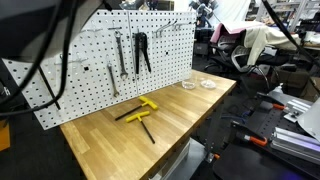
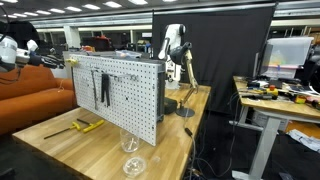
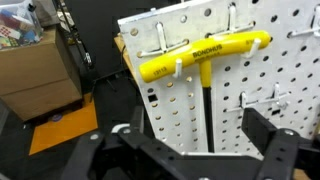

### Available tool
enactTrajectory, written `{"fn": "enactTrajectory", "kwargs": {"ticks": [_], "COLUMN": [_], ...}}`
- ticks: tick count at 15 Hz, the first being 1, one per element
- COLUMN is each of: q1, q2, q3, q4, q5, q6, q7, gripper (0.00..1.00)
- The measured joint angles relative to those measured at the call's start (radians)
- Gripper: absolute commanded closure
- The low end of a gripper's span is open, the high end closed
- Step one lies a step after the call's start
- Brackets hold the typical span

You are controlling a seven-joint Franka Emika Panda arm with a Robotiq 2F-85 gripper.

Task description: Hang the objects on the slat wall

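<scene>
While one T-tool (image 3: pixel 205 55) hangs by its yellow handle on hooks (image 3: pixel 178 66) of the slat wall (image 3: pixel 175 115), a second T-tool (image 1: pixel 148 103) and a third T-tool (image 1: pixel 141 120) lie on the tabletop (image 1: pixel 195 112) before it, so roughly a third seems done; the arm faces the wall, its pincer (image 3: pixel 190 130) wide and empty, close to the hung shaft

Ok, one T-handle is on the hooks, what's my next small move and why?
Probably draw the tool straight back from the pegboard: its jaws stand open and the yellow T-handle hangs on the hooks unaided. Two more T-handles lie on the table.
</scene>
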Motion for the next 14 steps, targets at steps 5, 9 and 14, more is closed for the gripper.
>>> {"fn": "enactTrajectory", "kwargs": {"ticks": [5,9,14], "q1": [0.002,-0.011,-0.011], "q2": [-0.117,-0.142,-0.143], "q3": [0.088,0.089,0.09], "q4": [-0.16,-0.196,-0.197], "q5": [0.26,0.277,0.277], "q6": [-0.056,-0.055,-0.055], "q7": [0.065,0.08,0.081], "gripper": [0.0,0.0,0.0]}}
